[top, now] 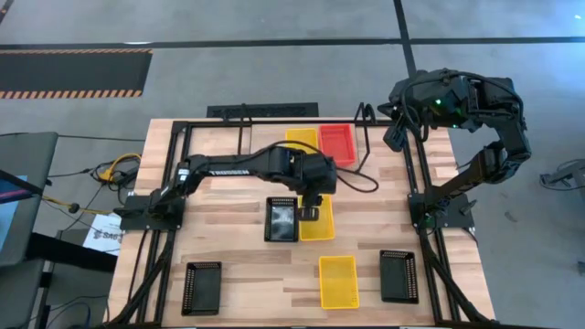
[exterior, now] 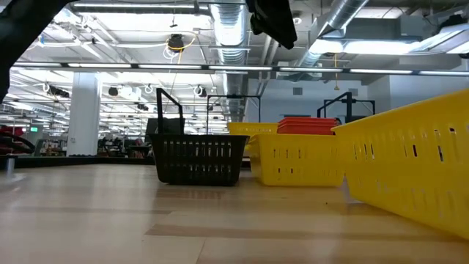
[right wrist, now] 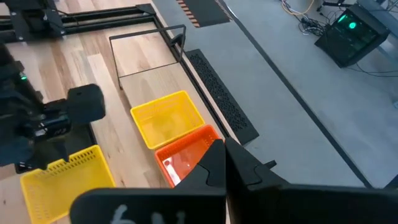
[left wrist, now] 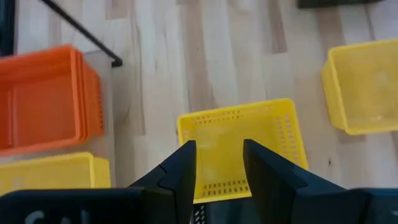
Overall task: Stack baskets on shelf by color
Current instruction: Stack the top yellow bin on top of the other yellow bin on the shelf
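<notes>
Nearest the front edge of the wooden bench, three baskets lie in a row: a black basket on the left, a yellow basket in the middle and another black basket on the right. Further in, at the bench's middle, a third black basket sits just beside a second yellow basket. Over that yellow one hangs the left gripper; in its wrist view its fingers stand apart above the basket's near wall, gripping nothing. Beyond them, at the back of the bench, the shelf of thin black rod carries a third yellow basket and, touching it on the right, a stack of red baskets; the left wrist view shows several red rims nested together, though the exact count cannot be told. Farthest off, the right gripper is held up past the shelf's right end, beside the bench's back right corner, with its fingers pressed together and empty, looking down on the red stack.
</notes>
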Tool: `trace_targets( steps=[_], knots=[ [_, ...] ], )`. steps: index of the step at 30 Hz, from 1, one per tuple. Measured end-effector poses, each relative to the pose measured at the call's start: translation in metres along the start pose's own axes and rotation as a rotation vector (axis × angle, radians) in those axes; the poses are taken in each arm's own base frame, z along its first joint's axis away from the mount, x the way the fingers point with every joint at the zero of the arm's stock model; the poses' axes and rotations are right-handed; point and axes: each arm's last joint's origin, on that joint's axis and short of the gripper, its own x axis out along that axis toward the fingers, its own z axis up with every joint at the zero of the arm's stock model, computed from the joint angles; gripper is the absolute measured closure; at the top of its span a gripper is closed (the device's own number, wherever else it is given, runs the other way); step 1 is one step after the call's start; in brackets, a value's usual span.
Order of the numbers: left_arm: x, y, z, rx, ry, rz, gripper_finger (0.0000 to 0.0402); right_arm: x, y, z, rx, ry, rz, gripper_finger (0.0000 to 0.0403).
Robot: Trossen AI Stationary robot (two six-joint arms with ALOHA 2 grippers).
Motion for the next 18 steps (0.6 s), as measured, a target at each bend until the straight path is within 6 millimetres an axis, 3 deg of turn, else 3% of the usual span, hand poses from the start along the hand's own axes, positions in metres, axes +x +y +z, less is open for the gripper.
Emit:
trace_targets(
  steps=[5, 13, 18],
  knots=[
    [0.018, 0.009, -0.009, -0.063, 0.055, 0.002, 0.0281, 0.0, 0.001, 0.0, -0.007, 0.004, 0.048, 0.0395],
    [0.072, 0.009, -0.03, -0.11, 0.098, -0.066, 0.0281, 0.0, 0.002, 0.0, -0.025, 0.004, 0.052, 0.0395],
    [0.088, 0.012, -0.043, -0.114, 0.144, -0.019, 0.0281, 0.0, 0.002, 0.0, -0.032, 0.003, 0.052, 0.0395]
  ],
)
